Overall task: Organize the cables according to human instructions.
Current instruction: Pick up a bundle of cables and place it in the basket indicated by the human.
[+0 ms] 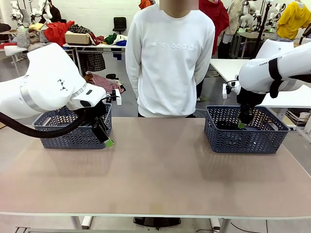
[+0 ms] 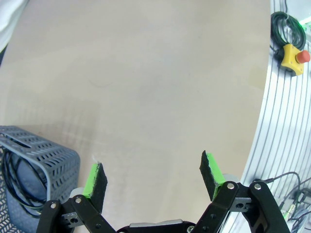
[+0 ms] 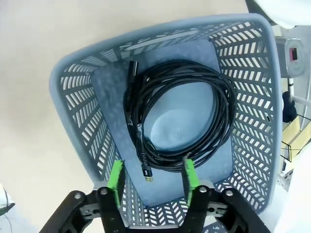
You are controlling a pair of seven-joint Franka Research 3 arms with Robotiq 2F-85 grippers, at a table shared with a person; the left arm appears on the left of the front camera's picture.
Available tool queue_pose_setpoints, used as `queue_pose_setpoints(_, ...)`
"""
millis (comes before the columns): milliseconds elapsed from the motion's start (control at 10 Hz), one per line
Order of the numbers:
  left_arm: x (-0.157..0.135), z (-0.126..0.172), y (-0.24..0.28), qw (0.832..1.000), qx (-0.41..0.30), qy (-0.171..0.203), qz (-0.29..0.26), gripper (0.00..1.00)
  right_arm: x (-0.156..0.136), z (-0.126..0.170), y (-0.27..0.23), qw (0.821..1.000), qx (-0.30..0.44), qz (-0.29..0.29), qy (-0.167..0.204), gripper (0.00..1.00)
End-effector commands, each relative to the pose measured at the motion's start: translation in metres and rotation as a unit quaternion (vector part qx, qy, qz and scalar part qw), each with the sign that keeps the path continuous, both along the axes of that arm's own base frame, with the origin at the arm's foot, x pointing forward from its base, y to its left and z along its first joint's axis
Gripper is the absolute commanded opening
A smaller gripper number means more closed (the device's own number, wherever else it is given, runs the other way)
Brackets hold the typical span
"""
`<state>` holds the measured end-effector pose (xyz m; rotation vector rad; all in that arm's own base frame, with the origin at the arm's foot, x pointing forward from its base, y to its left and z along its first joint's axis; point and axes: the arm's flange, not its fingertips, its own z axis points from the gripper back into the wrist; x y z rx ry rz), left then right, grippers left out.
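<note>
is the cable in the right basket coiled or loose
Coiled: the cable lies in a round loop on the floor of the basket.

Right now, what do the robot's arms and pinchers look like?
Both arms are fat, smooth and white. The left arm has a thick black cable hanging under it. Each gripper, left gripper and right gripper, is black with bright green pads on two fingers.
</note>
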<state>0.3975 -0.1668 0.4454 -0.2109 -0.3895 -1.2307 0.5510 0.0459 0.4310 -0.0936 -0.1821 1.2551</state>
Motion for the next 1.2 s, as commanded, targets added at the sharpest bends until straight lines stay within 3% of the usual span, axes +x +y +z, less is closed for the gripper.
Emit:
queue_pose_setpoints(0, 0.0008, 0.0016, 0.0028, 1.0, 0.001, 0.003, 0.0, 1.0, -0.0059, 0.0051, -0.0071, 1.0, -0.002, 0.005, 0.001, 0.66)
queue_pose_setpoints(100, 0.0008, 0.0016, 0.0028, 1.0, 0.001, 0.003, 0.0, 1.0, -0.0057, 0.0053, -0.0075, 1.0, 0.0, 0.006, 0.005, 0.91)
queue_pose_setpoints(200, 0.0008, 0.0016, 0.0028, 1.0, 0.001, 0.003, 0.0, 1.0, -0.0048, 0.0062, -0.0088, 1.0, 0.002, 0.007, 0.008, 0.85)
queue_pose_setpoints(300, 0.0008, 0.0016, 0.0028, 1.0, 0.001, 0.003, 0.0, 1.0, -0.0037, 0.0056, -0.0099, 1.0, 0.001, 0.008, 0.013, 1.0)
queue_pose_setpoints(1100, 0.0008, 0.0016, 0.0028, 1.0, 0.001, 0.003, 0.0, 1.0, -0.0025, 0.0006, -0.003, 1.0, 0.0, -0.003, 0.012, 1.0)
